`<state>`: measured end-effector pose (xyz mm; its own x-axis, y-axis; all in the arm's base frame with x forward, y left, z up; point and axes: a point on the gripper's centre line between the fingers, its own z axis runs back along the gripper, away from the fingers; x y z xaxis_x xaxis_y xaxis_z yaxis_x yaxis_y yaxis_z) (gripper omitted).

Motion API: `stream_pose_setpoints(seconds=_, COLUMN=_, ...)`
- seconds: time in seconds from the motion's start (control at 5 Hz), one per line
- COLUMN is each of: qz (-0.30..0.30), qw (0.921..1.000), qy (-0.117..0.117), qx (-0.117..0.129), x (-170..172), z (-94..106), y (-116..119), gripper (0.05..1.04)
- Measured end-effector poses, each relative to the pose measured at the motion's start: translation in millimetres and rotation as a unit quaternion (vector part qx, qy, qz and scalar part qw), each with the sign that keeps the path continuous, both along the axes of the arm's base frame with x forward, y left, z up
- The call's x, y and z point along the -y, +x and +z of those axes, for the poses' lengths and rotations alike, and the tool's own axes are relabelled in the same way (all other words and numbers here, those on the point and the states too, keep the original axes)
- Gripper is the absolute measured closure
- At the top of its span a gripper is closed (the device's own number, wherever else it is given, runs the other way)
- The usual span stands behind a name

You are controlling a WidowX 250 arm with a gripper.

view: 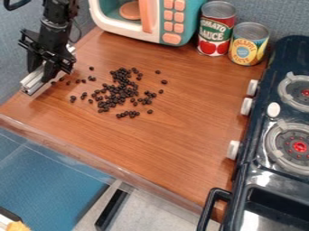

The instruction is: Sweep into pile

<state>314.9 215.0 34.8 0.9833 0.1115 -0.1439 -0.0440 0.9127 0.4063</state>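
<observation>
At the left edge of the wooden counter, my gripper points down, with its fingers closed around a white and silver bar. The bar lies slantwise along the counter's left side, low against the surface, and the fingers hide part of it. Dark beans are scattered to the right of the gripper. They are densest near the counter's upper middle, with a small cluster in front and loose ones trailing left towards the bar.
A toy microwave stands at the back, beside a tomato sauce can and a yellow can. A dark toy stove with white knobs borders the right side. The counter's front edge runs diagonally.
</observation>
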Motion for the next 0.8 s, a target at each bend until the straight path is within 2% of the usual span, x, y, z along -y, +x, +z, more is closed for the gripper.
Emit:
stream_pose_setpoints(seconds=0.2, qz=0.004, qw=1.0000, qy=0.003, qx=-0.004, x=-0.8, z=1.0, y=-1.4, gripper=0.699)
stream_pose_setpoints(seconds=0.4, qz=0.009, qw=0.9998, qy=0.008, qx=-0.015, x=-3.4, z=-6.7, y=-1.6, gripper=0.699)
stream_pose_setpoints(seconds=0.8, qz=0.002, qw=0.9997, qy=0.013, qx=-0.021, x=0.1, z=-15.0, y=-0.3, gripper=0.699)
